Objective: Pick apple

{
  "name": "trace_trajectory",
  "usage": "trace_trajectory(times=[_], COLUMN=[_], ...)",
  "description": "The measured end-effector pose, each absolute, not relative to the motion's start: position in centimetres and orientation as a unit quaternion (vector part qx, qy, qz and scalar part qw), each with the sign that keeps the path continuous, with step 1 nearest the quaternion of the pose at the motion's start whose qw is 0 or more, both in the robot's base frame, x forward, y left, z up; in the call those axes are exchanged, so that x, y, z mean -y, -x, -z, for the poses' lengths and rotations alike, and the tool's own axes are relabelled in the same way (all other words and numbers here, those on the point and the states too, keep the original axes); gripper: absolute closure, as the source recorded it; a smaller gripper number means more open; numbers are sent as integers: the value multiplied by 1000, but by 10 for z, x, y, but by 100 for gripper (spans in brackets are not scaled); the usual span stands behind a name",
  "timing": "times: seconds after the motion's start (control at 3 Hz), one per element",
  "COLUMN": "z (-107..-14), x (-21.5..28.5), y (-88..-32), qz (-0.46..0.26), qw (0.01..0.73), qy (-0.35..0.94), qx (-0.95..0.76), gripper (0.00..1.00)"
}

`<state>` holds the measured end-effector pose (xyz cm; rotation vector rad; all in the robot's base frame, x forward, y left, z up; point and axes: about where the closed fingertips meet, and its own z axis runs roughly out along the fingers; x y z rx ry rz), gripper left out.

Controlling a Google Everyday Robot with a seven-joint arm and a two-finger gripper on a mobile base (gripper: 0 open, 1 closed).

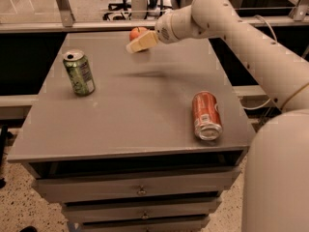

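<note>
The apple [136,32] is small, round and red-orange. It sits at the far edge of the grey table [130,110], near the middle. My gripper [139,43] hangs just in front of the apple and hides its lower right part. Only the cream-coloured fingers [143,41] show, pointing left and down from the white arm that reaches in from the right.
A green soda can [79,72] stands upright at the table's left. A red-orange soda can [206,115] lies on its side at the right front. Drawers [140,191] run below the table top. A rail and chair legs lie behind the far edge.
</note>
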<state>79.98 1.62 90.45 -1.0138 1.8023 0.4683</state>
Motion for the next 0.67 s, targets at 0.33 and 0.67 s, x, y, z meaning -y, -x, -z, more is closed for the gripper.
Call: trace_trajectory(times=[0.33, 0.67], z=[-893, -882], x=[-29, -33], y=[-832, -857], qz=[-195, -185], qw=[500, 505], qy=[399, 388], qx=[-744, -748], gripper=[0, 0])
